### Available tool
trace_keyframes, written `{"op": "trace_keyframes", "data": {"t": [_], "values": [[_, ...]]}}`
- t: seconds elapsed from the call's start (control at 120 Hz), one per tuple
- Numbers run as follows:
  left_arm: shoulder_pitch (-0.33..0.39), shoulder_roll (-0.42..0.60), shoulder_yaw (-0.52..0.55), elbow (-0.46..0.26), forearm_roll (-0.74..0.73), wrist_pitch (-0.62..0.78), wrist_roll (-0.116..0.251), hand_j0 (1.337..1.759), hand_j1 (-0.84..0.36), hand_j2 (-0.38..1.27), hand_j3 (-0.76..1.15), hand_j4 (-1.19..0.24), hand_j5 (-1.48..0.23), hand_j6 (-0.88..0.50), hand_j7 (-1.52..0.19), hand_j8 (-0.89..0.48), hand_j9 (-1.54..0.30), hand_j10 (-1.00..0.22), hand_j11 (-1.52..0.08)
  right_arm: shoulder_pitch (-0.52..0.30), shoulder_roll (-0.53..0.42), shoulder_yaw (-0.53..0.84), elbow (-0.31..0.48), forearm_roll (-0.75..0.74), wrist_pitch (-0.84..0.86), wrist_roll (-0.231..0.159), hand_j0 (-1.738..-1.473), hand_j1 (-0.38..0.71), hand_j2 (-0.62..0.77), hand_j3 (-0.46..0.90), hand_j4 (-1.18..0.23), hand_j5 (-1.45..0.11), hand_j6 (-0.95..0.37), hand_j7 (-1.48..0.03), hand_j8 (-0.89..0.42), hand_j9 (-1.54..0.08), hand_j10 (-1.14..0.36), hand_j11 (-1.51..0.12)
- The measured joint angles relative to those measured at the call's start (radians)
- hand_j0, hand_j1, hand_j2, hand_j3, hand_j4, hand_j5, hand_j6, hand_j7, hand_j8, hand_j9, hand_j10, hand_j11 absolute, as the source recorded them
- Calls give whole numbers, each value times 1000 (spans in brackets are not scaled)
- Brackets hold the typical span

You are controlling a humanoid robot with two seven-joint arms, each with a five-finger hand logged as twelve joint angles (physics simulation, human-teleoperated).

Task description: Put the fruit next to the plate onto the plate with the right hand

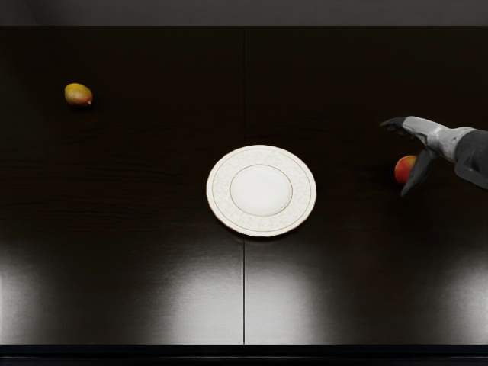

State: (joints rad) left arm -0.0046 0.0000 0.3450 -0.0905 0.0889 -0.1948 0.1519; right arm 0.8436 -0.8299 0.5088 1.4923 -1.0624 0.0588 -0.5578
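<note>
A white plate (261, 190) with a thin gold rim line lies at the middle of the dark table. To its right sits a red-orange fruit (404, 168), partly hidden behind my right hand (406, 155). That hand comes in from the right edge with its fingers spread above and in front of the fruit, holding nothing. One dark finger (418, 174) points down just right of the fruit. A second fruit (78, 94), yellow-orange, lies far off at the back left. The left arm is out of view.
The dark glossy table (152, 252) has a seam running down its middle and bright reflections near the front edge.
</note>
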Motion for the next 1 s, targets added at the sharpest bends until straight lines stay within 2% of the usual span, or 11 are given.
{"op": "trace_keyframes", "data": {"t": [0.15, 0.383, 1.0], "values": [[0, 0, 0, 0, 0, 0, 0, 1658, 69, 47, 0, -234, -303, -234, -303, -234, -303, -234, -303, -28, 3, -21, -15, -55, -91, 2, -1658, -124, -35, 0, -196, -248, -198, -247, -196, -247, -194, -247], [0, 0, 0, 0, 0, 0, 0, 1658, 69, 47, 0, -234, -303, -234, -303, -234, -303, -234, -303, -41, 14, -71, -27, -92, -213, 8, -1658, -78, -42, 0, -234, -298, -237, -297, -235, -297, -233, -297], [0, 0, 0, 0, 0, 0, 0, 1658, 69, 47, 0, -234, -303, -234, -303, -234, -303, -234, -303, -69, 89, -99, -90, -131, -287, 9, -1658, -27, -50, 0, -276, -353, -278, -352, -277, -353, -275, -353]]}}
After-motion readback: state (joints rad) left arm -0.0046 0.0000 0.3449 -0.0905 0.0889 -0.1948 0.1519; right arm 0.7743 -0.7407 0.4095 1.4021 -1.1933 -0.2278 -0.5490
